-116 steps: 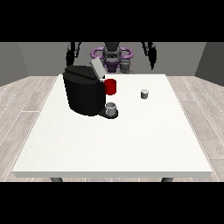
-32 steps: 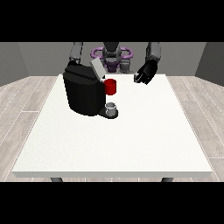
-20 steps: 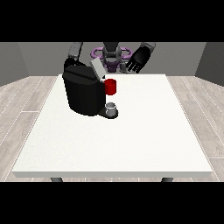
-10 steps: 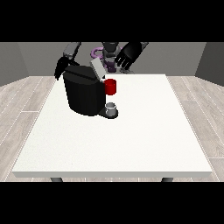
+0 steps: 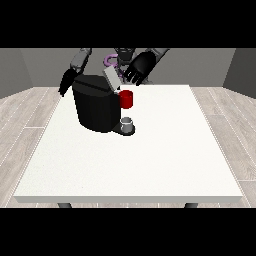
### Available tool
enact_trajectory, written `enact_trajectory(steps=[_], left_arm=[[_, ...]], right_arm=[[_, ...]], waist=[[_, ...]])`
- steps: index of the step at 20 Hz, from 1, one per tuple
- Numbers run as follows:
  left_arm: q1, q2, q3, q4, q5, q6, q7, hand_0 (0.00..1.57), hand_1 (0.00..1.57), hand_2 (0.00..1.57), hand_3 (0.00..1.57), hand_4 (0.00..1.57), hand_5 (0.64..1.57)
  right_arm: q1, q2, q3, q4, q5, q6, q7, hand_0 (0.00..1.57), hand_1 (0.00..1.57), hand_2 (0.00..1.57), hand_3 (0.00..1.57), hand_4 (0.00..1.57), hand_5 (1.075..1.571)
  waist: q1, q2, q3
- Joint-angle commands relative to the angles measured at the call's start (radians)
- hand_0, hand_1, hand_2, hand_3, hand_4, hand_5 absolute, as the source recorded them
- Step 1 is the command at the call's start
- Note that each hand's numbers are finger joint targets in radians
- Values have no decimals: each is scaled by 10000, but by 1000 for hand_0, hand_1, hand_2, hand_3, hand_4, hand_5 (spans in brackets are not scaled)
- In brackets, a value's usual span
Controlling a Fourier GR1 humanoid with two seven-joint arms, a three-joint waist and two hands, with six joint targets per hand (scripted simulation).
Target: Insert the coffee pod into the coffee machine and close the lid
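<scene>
The hand at the view's right (image 5: pixel 140 67) has swung inward, fingers spread, just behind the raised lid (image 5: pixel 112 79) of the coffee machine (image 5: pixel 95 102) near the table's (image 5: pixel 165 155) far edge; no pod visible.

You saw the bulky black coffee machine (image 5: pixel 96 106) on the white table (image 5: pixel 165 150) — grey lid (image 5: pixel 112 78) raised, the hand at the view's right (image 5: pixel 139 67) just behind it — a small grey cup (image 5: pixel 128 123) stood below.
</scene>
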Motion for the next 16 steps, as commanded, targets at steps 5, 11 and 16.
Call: enact_trajectory(steps=[5, 11, 16], left_arm=[[-458, 198, -48, 284, -204, 14, -58, 1188, 1188, 1258, 1219, 461, 1571], [-416, -16, -71, 496, -179, -33, -174, 1239, 1239, 1286, 1222, 429, 1571], [-602, 456, 159, 810, -30, -492, -420, 1187, 1187, 1230, 1196, 441, 1571]], right_arm=[[-134, -111, -30, 115, 38, 62, -352, 0, 0, 0, 0, 161, 1571], [-564, -95, -211, 180, 13, -181, 84, 0, 0, 0, 0, 0, 1571], [-312, 130, -59, 55, 48, -274, 88, 0, 0, 0, 0, 165, 1571]], waist=[[-162, 618, 3], [10, 535, 0], [-135, 524, -2]])
